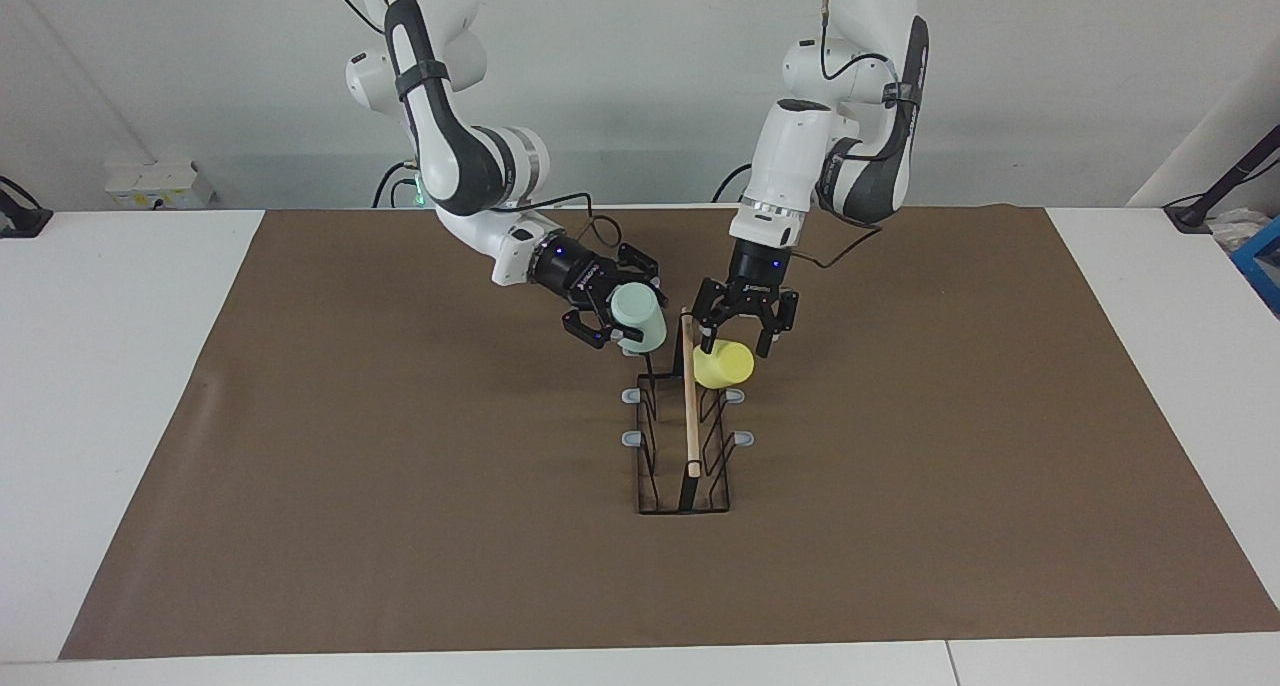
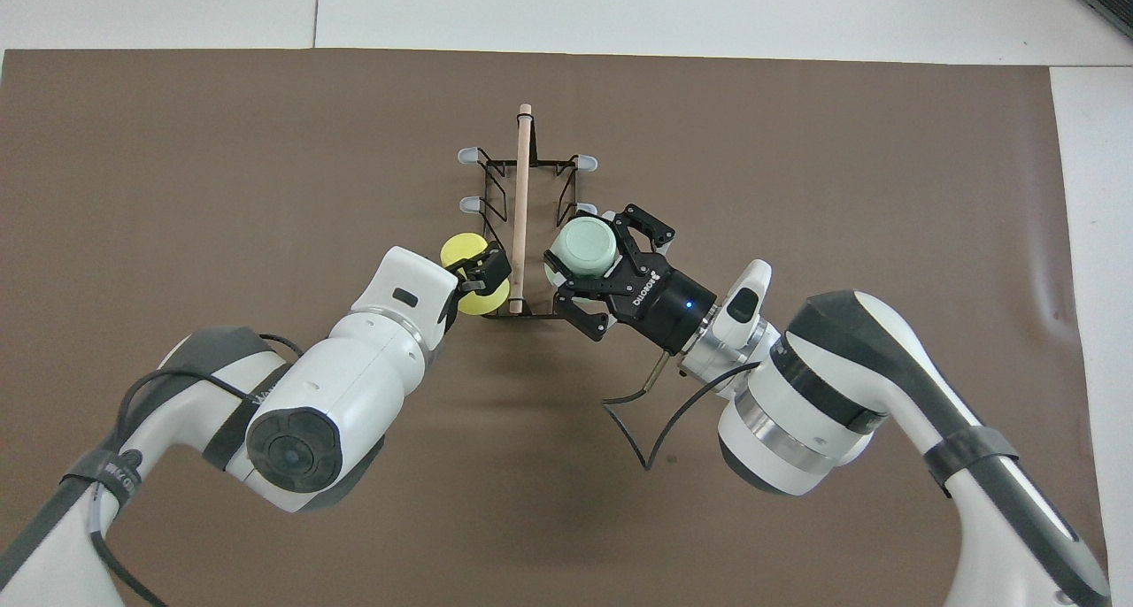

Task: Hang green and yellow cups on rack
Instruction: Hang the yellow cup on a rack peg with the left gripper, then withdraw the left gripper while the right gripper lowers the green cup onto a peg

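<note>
Taking 12 o'clock as straight away from my bases, the rack (image 1: pixel 645 466) (image 2: pixel 531 313) stands mid-mat with its wooden rod (image 1: pixel 689 406) (image 2: pixel 521 191) running from 12 to 6.

The yellow cup (image 1: pixel 724 365) (image 2: pixel 462 251) sits on the prong at the rack's 6 o'clock end, on the 9 o'clock side. It lies nearly level, with its long axis slanting from 11 to 5, its mouth toward the rod and its base out toward 11 and a little upward. My left gripper (image 1: pixel 736 347) (image 2: pixel 483 276) hangs just above it with the fingers spread to either side, wrist pointing steeply down and forearm rising back toward 7.

My right gripper (image 1: pixel 630 320) (image 2: pixel 580 258) pinches the green cup (image 1: pixel 640 318) (image 2: pixel 581 244) in the air over the rack's 3 o'clock side, at the 6 o'clock end. That cup is tipped, flat base up and mouth down toward the wires. This arm comes in low and slanted from about 4 o'clock, elbow raised.
</note>
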Robot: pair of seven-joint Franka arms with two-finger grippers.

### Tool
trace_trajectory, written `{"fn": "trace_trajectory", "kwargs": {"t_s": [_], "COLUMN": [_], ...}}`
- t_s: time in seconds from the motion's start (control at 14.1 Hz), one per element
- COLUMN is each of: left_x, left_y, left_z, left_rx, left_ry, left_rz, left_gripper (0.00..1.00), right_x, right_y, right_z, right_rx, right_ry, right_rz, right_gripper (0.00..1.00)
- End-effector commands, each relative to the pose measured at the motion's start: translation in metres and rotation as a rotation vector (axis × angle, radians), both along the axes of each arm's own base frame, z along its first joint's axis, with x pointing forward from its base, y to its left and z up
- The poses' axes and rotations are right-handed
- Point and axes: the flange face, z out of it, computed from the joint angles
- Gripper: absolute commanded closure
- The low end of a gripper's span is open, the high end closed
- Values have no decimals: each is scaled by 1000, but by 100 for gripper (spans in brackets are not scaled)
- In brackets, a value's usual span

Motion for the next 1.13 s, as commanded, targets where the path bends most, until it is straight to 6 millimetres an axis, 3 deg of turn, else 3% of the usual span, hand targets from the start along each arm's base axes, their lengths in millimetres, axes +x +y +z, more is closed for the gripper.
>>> {"fn": "trace_trajectory", "kwargs": {"t_s": [0.0,0.28,0.57,0.64,0.78,1.06], "left_x": [20,39,59,64,77,82], "left_y": [-1,15,45,58,103,176], "left_z": [36,61,82,88,98,123], "left_rx": [99,207,314,320,337,432], "left_ry": [24,31,116,153,227,321], "left_rz": [32,-11,-117,-166,-255,-401], "left_gripper": [0,0,0,0,0,0], "right_x": [4,5,6,6,8,5], "right_y": [-2,1,5,7,12,12], "right_z": [-9,-30,-50,-58,-79,-99], "right_rx": [0,-12,-5,0,32,23], "right_ry": [-11,-16,-22,-32,-51,-27], "right_rz": [-23,-30,-23,-14,-27,-24], "right_gripper": [99,99,99,99,99,99]}}
